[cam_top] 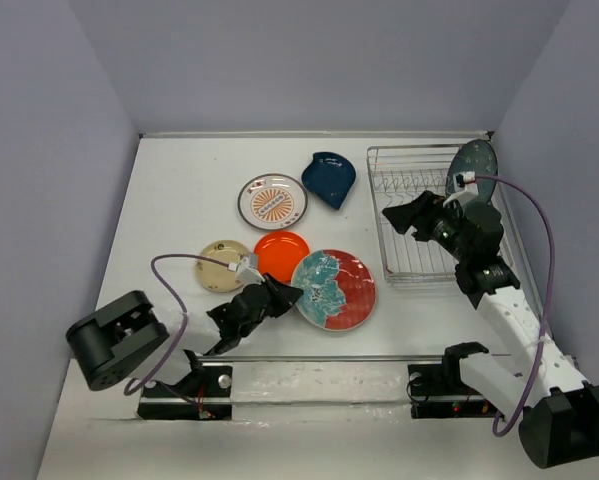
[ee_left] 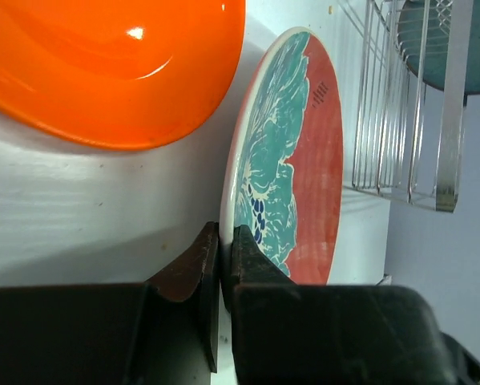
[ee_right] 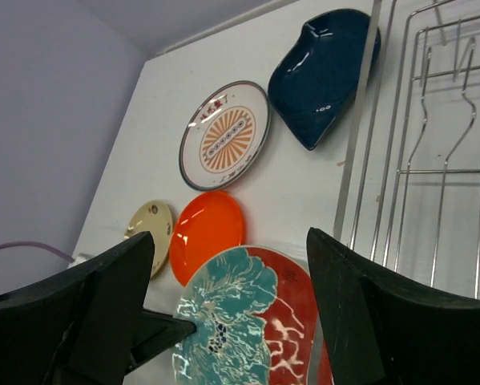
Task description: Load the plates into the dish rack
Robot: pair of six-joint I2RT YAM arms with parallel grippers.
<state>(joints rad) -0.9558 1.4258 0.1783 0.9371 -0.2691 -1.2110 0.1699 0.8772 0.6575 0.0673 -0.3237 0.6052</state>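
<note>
Pickup is the step in hand: my left hand (ee_left: 223, 241) is pinched shut on the rim of the big plate (cam_top: 337, 290), with a finger on each face of the edge nearest the counter's (cam_top: 179, 180) left side. The plate lies tilted, its held rim raised, toward the near edge of the counter, about midway across, just beside the orange plate (cam_top: 280, 254) and just left of the rack's (cam_top: 429, 278) near left corner. My left arm reaches in low from the near left, wrist close to the surface. My right hand (cam_top: 404, 218) hangs over the left part of the rack, fingers spread wide, holding nothing and pointing back toward the plates. One teal plate (cam_top: 472, 168) stands upright at the rack's far right corner. Next, I judge, I must raise the rim further, tip the plate on edge and carry it right into a gap between tines. A thin pinch on so wide a plate could slip, so lift slowly, and my right hand may need to clear the way.
</note>
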